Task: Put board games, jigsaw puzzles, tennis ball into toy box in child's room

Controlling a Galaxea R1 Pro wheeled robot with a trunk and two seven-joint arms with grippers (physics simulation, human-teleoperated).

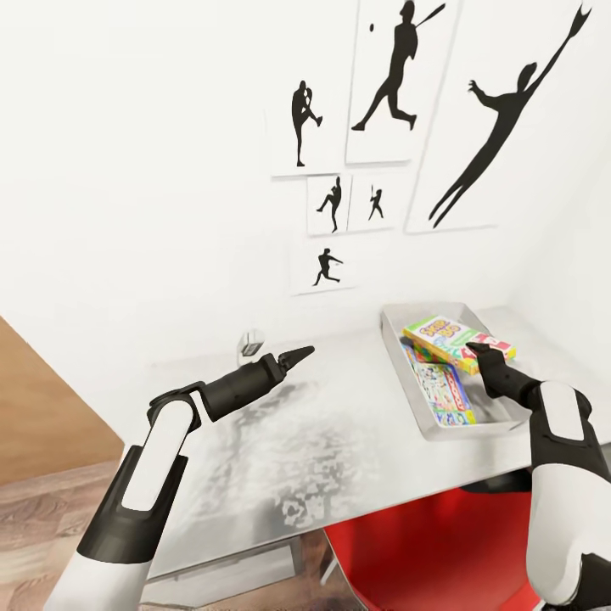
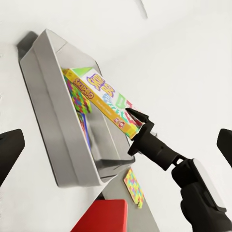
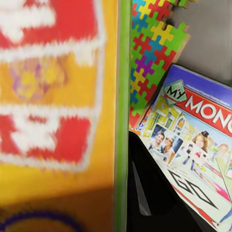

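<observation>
The grey toy box (image 1: 424, 307) sits at the right of the table (image 1: 339, 424). A yellow Skip-Bo board game (image 1: 450, 338) leans tilted across it, and my right gripper (image 1: 477, 348) is shut on its near end; the left wrist view shows the right gripper (image 2: 133, 116) clamped on that game (image 2: 99, 96). Under it lie a Monopoly board game (image 3: 193, 140) and a colourful jigsaw puzzle (image 3: 154, 43). A second jigsaw puzzle (image 2: 134, 186) lies on the table beside the box. My left gripper (image 1: 297, 355) hovers open over the table's middle. The tennis ball is out of view.
A small grey-white object (image 1: 250, 342) stands on the table against the wall. A red chair (image 1: 424, 552) is tucked under the table's front edge. Silhouette posters (image 1: 390, 81) hang on the white wall. Wood floor (image 1: 42, 509) lies to the left.
</observation>
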